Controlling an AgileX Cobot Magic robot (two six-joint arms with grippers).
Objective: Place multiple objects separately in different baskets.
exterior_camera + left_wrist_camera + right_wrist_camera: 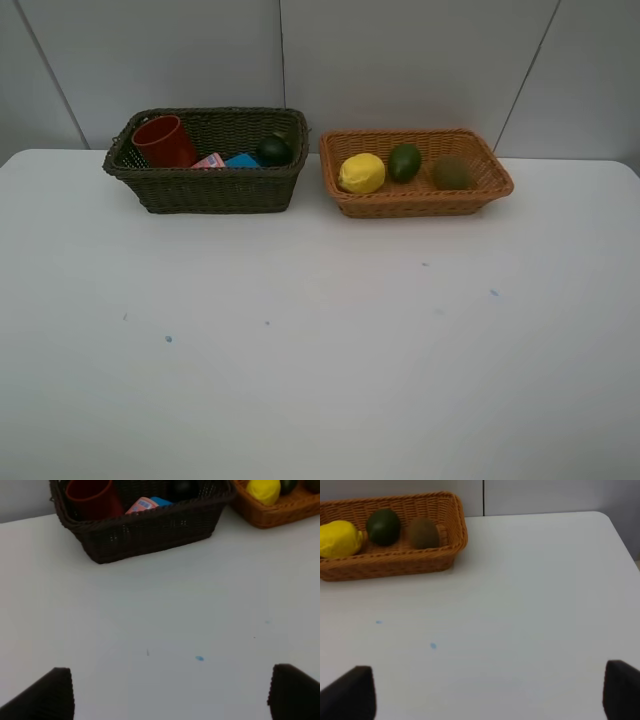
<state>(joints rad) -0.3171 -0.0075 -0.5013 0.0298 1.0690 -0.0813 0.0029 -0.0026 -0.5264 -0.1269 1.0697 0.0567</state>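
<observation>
A: What stands at the far side of the white surface?

B: Two wicker baskets, side by side and just apart. The dark olive-brown basket is on the left of the high view; the orange-tan basket is on the right and is shallower.

A: Contents of the dark basket?

B: A red plastic cup at its left end, tilted; a pink bottle beside a blue eraser, both only partly visible above the rim; and a dark round fruit, the mangosteen, near the right end.

A: And the orange-tan basket?

B: A yellow lemon at the left end, a green lime just beside it, and a brown kiwi towards the right end.

A: State of each tool?

B: The left tool has its fingers spread wide over bare surface, pinching nothing. The right tool is likewise spread wide and empty, well apart from the orange-tan basket.
</observation>
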